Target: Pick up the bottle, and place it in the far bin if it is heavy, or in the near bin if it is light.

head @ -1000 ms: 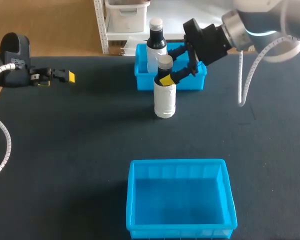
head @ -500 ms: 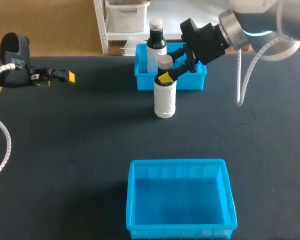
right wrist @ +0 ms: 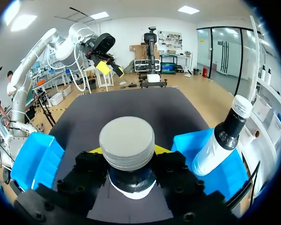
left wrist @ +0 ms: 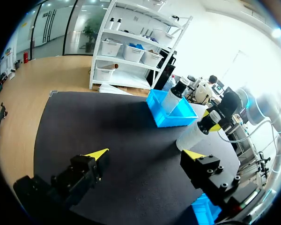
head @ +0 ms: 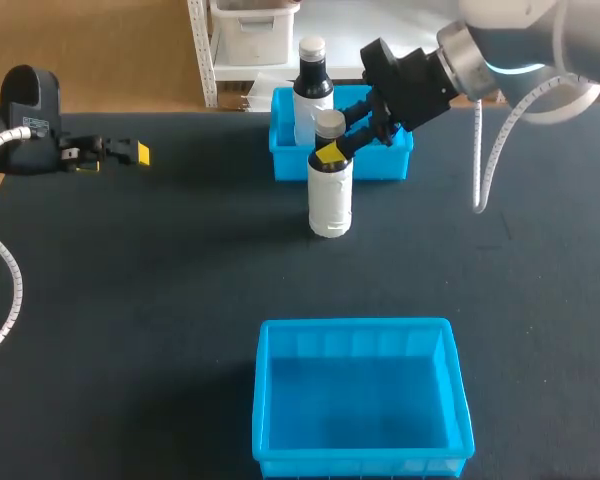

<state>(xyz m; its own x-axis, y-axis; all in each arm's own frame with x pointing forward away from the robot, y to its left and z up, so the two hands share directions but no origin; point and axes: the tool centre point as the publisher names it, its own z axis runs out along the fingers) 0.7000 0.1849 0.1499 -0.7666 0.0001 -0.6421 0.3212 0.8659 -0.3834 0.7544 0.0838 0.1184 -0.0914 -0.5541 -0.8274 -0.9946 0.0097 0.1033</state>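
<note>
A white bottle [head: 330, 195] with a dark neck and grey cap [right wrist: 127, 143] stands upright on the black table, just in front of the far blue bin [head: 282, 150]. My right gripper [head: 332, 150] comes in from the right, and its fingers press the bottle's neck from both sides just under the cap. The near blue bin [head: 355, 325] holds nothing. My left gripper [left wrist: 145, 154] hovers open at the table's far left [head: 130, 152], well away from the bottle [left wrist: 196, 133].
A second bottle [head: 312, 85], dark-necked with a white cap, stands inside the far bin [right wrist: 227, 173], close behind my right gripper. The near bin [right wrist: 33, 161] sits by the table's front edge. Bare black mat lies between the two bins.
My right gripper's fingers have closed in on the bottle's neck. The bottle still stands in the same spot. The left arm has not moved.
</note>
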